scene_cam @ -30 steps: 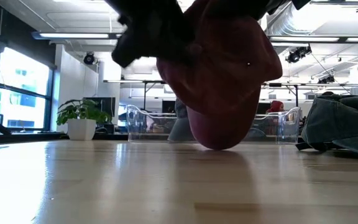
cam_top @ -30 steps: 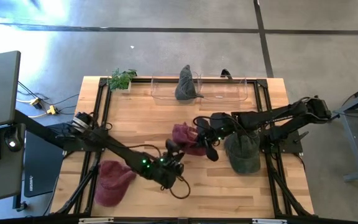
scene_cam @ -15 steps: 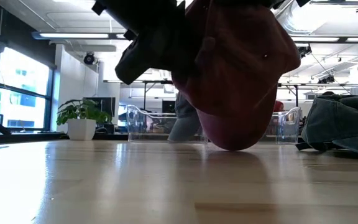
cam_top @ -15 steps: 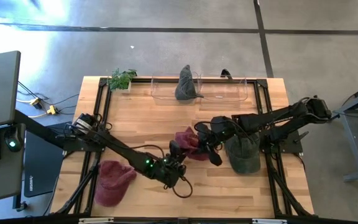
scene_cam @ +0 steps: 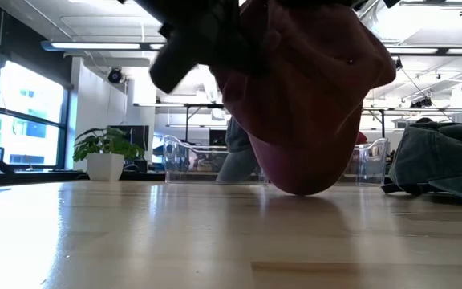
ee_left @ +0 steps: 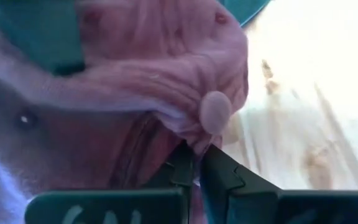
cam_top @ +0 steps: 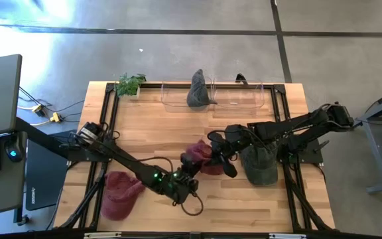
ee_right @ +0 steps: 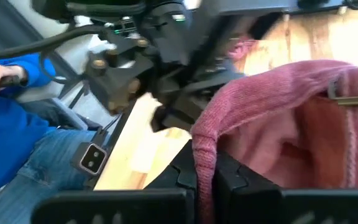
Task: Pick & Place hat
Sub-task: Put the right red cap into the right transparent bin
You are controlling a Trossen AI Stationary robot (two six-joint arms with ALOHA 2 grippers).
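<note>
A maroon knitted hat [cam_top: 203, 157] hangs between my two grippers over the middle of the table. In the low view it [scene_cam: 299, 104] bulges downward, and I cannot tell whether its lowest part touches the wood. My left gripper [cam_top: 190, 162] comes at it from the near left and is shut on it. My right gripper [cam_top: 213, 151] comes from the right and is also shut on it. A second maroon hat [cam_top: 119, 192] lies flat at the near left. A grey-green hat [cam_top: 260, 166] lies at the right. My left gripper pinches a bunched fold of the hat's crown [ee_left: 194, 144] between its two fingers, just beside the top button [ee_left: 214, 112]. The fingers come nearly level from the table's near left. The cloth hangs from them. My right gripper pinches the hat's back opening edge [ee_right: 204, 146] between its two fingers, coming slanting down from the table's right. The edge runs up out of the fingers and arches over, with the open inside [ee_right: 291, 143] of the hat showing beside it.
A clear container [cam_top: 211, 94] along the far edge holds a grey hat [cam_top: 197, 89]. A small plant [cam_top: 130, 83] stands at the far left corner. A person in a blue sleeve and jeans [ee_right: 17, 124] sits beyond the table's near side.
My left gripper has moved a little toward the hanging hat and shut on its crown. The hat stays hanging from my right gripper and has shifted slightly toward the table's near side.
</note>
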